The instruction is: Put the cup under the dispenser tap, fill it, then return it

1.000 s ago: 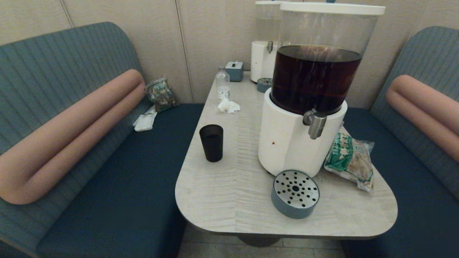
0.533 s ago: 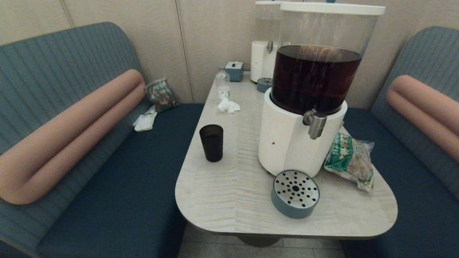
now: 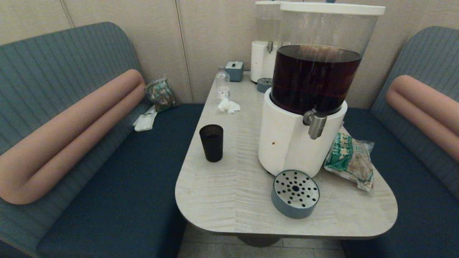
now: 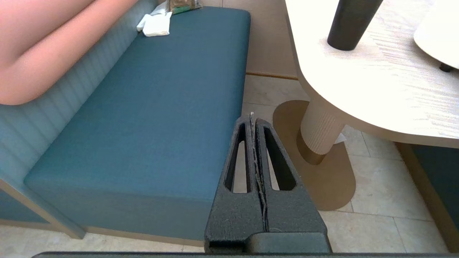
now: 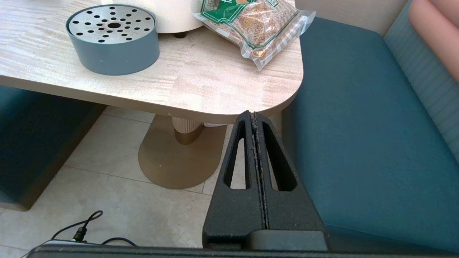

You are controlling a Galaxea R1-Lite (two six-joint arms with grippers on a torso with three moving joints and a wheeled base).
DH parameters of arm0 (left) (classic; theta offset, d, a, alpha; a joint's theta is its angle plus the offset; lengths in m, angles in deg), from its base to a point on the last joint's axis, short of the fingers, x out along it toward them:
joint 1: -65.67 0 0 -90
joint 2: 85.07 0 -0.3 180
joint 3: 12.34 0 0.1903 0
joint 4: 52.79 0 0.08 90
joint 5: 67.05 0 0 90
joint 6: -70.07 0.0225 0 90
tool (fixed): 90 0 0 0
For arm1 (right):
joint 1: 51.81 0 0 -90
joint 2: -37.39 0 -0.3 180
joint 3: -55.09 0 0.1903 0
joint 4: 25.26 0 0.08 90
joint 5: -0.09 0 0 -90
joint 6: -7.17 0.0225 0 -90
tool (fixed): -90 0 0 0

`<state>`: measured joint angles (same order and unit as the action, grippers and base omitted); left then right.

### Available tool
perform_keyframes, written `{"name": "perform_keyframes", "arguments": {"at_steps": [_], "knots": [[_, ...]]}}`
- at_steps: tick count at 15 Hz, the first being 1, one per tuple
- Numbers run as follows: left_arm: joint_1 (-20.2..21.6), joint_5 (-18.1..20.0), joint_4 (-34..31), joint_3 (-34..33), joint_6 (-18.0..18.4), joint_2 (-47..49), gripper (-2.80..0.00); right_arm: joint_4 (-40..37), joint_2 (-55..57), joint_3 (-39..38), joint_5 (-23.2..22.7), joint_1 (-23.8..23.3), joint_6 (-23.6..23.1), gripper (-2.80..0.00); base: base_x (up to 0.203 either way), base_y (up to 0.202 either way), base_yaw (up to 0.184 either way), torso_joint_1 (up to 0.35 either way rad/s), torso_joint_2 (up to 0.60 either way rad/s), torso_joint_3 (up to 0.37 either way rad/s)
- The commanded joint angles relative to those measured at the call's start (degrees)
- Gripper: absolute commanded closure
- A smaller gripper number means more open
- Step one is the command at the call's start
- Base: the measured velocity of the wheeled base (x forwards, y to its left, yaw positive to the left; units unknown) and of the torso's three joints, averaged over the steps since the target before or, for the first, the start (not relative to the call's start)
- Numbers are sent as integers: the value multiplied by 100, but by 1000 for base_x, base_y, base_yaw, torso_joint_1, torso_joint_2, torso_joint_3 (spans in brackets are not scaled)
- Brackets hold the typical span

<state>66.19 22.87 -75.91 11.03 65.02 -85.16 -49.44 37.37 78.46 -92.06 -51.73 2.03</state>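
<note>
Head view has the cup [image 3: 211,142] upright on the table [image 3: 229,193], left of the big dispenser and well apart from the dispenser tap [image 3: 315,123]. Looks like thin, light plastic with smooth tapered walls, so I'd grab it mid-body and squeeze gently. Left gripper [image 4: 252,120] and right gripper [image 5: 252,118] both hang parked below table level, fingers pressed together, holding nothing. The snack bag [image 3: 349,159] has print, not readable.

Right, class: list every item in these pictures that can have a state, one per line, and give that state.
cup: upright on the table, apart from the tap
dispenser tap: nothing beneath it, no flow visible
dark dispenser: lidded, partly full
drip tray: on the table, nothing on it
snack bag: sealed, lying flat
left gripper: shut, holding nothing, below table height
right gripper: shut, holding nothing, below table height
</note>
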Motion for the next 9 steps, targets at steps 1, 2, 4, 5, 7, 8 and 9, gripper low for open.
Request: {"name": "perform_keyframes", "arguments": {"at_steps": [1,2,4,5,7,8,9], "knots": [[2,0,2,0,-5,19,0,3,-6,0,-5,1,-4,0,0,0,0,0,0,0],[2,0,2,0,-5,19,0,2,-6,0,-5,1,-4,0,0,0,0,0,0,0],[2,0,2,0,-5,19,0,3,-6,0,-5,1,-4,0,0,0,0,0,0,0],[2,0,2,0,-5,19,0,3,-6,0,-5,1,-4,0,0,0,0,0,0,0],[2,0,2,0,-5,19,0,3,-6,0,-5,1,-4,0,0,0,0,0,0,0],[2,0,2,0,-5,19,0,3,-6,0,-5,1,-4,0,0,0,0,0,0,0],[2,0,2,0,-5,19,0,3,-6,0,-5,1,-4,0,0,0,0,0,0,0]]}}
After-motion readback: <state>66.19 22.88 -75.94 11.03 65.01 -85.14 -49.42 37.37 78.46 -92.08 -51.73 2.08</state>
